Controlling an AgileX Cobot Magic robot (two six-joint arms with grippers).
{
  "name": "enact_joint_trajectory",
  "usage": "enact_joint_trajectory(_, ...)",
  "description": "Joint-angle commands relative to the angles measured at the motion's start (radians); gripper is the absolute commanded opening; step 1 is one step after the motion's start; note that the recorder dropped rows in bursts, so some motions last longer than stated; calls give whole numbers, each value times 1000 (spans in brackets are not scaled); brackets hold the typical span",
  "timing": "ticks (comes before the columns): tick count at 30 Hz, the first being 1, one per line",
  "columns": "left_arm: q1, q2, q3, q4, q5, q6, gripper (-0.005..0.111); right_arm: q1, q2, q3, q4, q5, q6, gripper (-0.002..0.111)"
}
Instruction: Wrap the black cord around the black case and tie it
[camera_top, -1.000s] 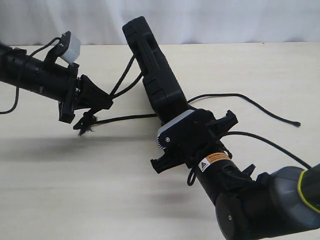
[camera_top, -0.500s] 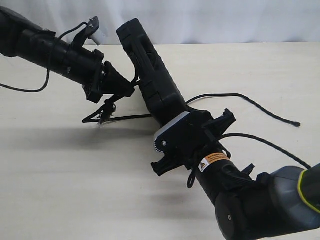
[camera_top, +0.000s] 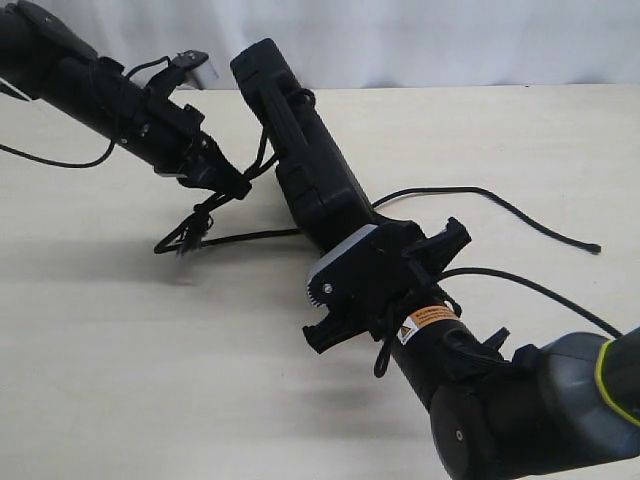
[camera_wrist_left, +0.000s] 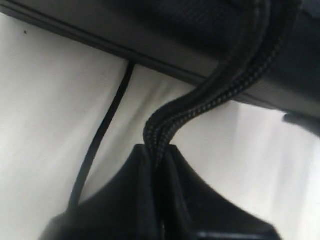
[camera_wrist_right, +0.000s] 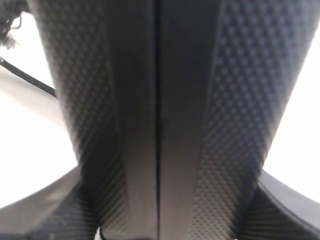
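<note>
The black case (camera_top: 305, 150) stands tilted above the table, its lower end clamped in my right gripper (camera_top: 345, 232). In the right wrist view the case's dimpled sides (camera_wrist_right: 160, 100) fill the gap between the jaws of that gripper (camera_wrist_right: 160, 222). My left gripper (camera_top: 236, 186) is just left of the case, shut on the black cord (camera_top: 258, 166). Up close, the doubled braided cord (camera_wrist_left: 220, 95) rises from the pinched gripper tips (camera_wrist_left: 159, 150) onto the case edge (camera_wrist_left: 165, 45). The cord's frayed tuft (camera_top: 186, 241) hangs below the left gripper, and a strand (camera_top: 255, 236) runs back to the case.
The cord's free tail (camera_top: 500, 205) lies across the beige table (camera_top: 150, 340) to the right, ending near the edge. A glossy robot wire (camera_top: 540, 288) curves along the right arm (camera_top: 500, 400). A white curtain (camera_top: 420, 40) closes the back.
My left arm has swung right toward the case, carrying the cord and tuft with it. The case's top has leaned slightly left. The right gripper's hold is unchanged.
</note>
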Motion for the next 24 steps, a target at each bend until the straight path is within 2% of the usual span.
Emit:
enact_joint_trajectory(1,-31,4,-49,67,47,-110,0,-1,-2,2,-8,57,8,4)
enact_joint_trajectory(6,-83,4,-102,85,69,-125,0,-1,-2,2,-8,68,-23,4)
enact_joint_trajectory(11,-70,4,-161,87,162,-125,0,-1,-2,2,55,82,-83,4)
enact_joint_trajectory(17,-47,4,-162,87,178,-88,0,-1,-2,2,101,83,-188,4)
enact_joint_trajectory(21,-47,4,-162,79,186,-46,0,-1,-2,2,136,86,-202,15)
enact_joint_trajectory(24,-47,4,-162,79,186,-39,0,-1,-2,2,151,86,-232,33)
